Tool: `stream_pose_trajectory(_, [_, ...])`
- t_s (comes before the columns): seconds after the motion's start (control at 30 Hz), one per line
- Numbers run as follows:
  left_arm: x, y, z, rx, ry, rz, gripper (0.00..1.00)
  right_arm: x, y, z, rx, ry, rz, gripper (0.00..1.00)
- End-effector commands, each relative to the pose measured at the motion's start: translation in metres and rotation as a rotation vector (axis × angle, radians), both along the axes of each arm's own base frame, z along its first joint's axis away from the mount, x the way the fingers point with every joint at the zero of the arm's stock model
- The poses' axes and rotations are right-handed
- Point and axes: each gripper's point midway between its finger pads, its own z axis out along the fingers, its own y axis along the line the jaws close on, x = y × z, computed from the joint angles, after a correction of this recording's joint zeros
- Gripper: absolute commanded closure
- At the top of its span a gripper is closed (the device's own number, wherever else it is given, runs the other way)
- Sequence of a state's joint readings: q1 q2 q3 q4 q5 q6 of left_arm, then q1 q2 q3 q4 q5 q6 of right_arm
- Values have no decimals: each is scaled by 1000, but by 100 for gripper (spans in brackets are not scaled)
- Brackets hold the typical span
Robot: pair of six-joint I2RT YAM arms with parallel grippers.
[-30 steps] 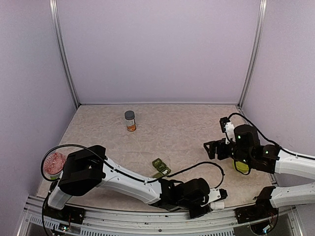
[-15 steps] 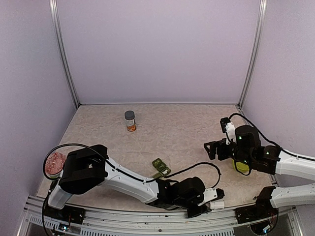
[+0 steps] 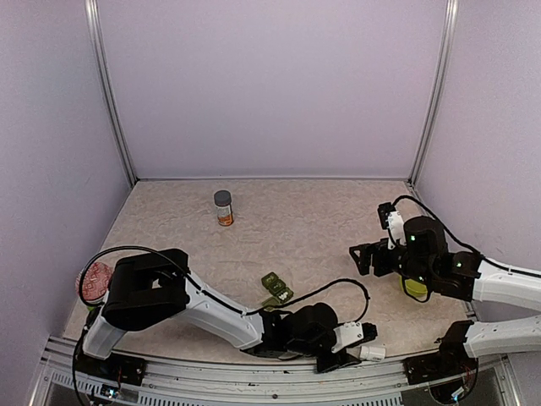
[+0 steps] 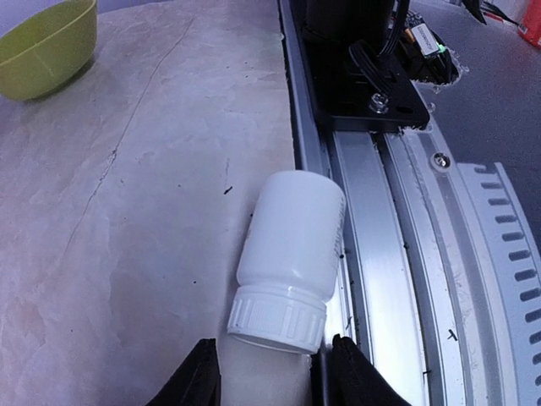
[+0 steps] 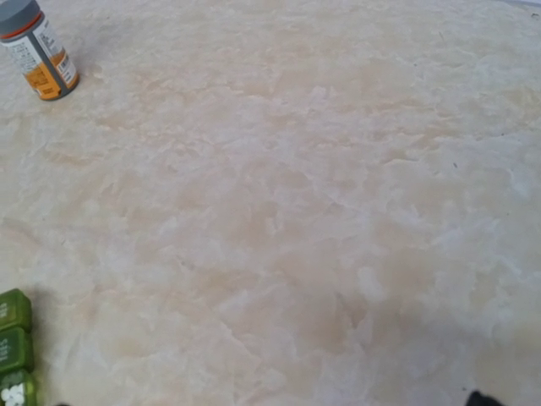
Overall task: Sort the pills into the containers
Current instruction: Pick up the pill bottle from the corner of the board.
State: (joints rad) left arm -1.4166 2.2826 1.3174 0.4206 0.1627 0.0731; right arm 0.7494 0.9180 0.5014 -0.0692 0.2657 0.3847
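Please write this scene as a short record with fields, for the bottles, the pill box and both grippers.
white bottle: on its side at the table's near edge, beside the rail
left gripper: fingers either side of that bottle's cap end; grip unclear
right gripper: open, empty
pill box: mid-table, near side; white pills in one open compartment
orange bottle: upright, grey cap, far side
lime bowl: right side, partly hidden in the top view
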Motion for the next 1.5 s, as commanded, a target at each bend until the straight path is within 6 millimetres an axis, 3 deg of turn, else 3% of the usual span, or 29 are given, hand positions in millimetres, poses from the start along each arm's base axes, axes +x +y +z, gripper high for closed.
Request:
stream_pose_trajectory(0.0, [-1,0,10,-59,-4,-57,52,1,-1,-2,11,-7,-1,0])
stream_pose_trajectory(0.63, [-7,-10,13,-114,-13,-171,46,1,2,-1,13,1,10,0])
stream_pose_trajectory(1.07, [-8,-16,12,-122,-17,-183,51,-1,1,-5,20,8,11,0])
stream_pose_trajectory(1.2, [-7,-17,12,-125,-17,-183,56,-2,0,-4,22,6,11,0])
stream_pose_trajectory(1.47, [-6,-16,16,-131,-14,-178,80,-4,-1,-6,24,3,13,0])
